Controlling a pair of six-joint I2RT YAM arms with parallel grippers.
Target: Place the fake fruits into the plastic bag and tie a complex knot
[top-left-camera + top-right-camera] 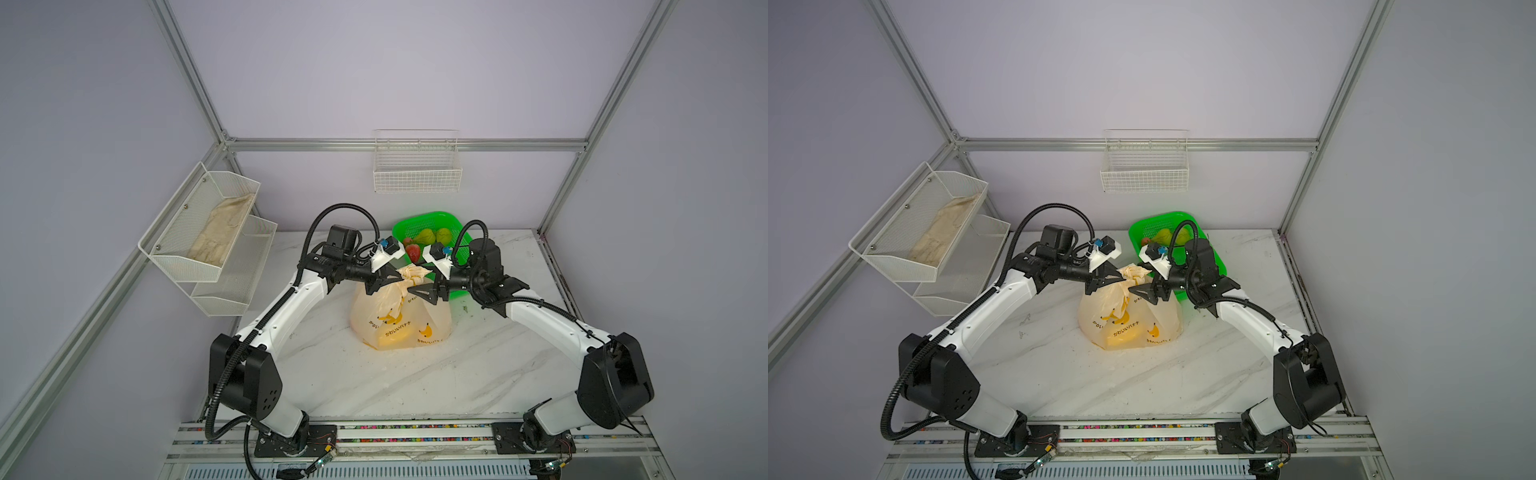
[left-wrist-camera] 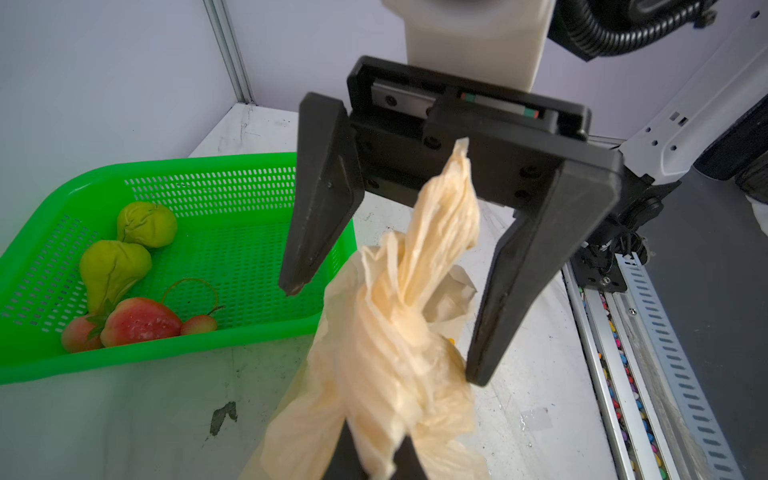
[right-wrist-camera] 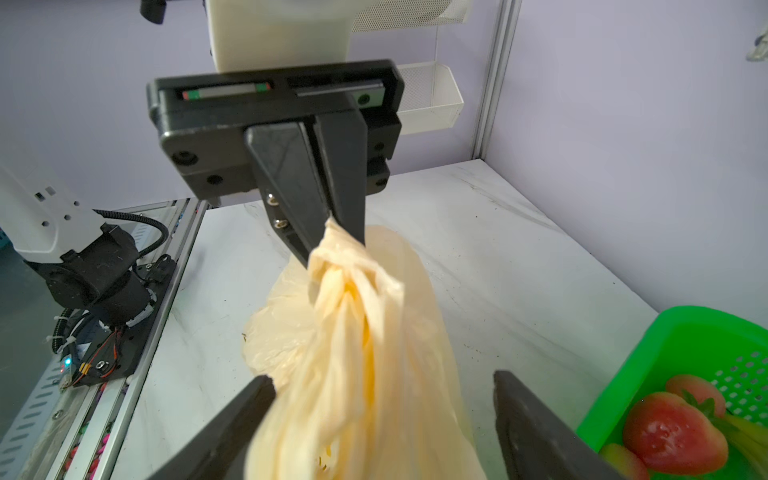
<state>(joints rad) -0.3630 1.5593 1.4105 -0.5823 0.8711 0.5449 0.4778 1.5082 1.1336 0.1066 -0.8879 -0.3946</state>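
Your left tool (image 3: pixel 332 235) is clamped shut on the tip of the handle twist (image 1: pixel 406 284) at the top of the plastic bag (image 1: pixel 399 328). Your right tool (image 2: pixel 386 332) stands wide apart, one finger either side of that twist, and a loose strip end pokes up between them unpinched. The bag sits mid-counter (image 1: pixel 415 382) between your two arms. Something yellow shows through its wall, but how many pieces you cannot tell. Watch the green basket (image 1: pixel 424 216): it sits right behind the bag, and your right wrist hangs over its near edge. One basket, five fake fruits inside in the left wrist view: two green pears (image 2: pixel 114 266), one large strawberry (image 2: pixel 139 322) and two smaller pink-red fruits (image 2: pixel 81 334). Off the counter are one white wire basket (image 1: pixel 417 174) on the back wall and one two-tier mesh shelf (image 1: pixel 249 266) on the left wall, with a beige cloth (image 1: pixel 224 232) in its upper tier.
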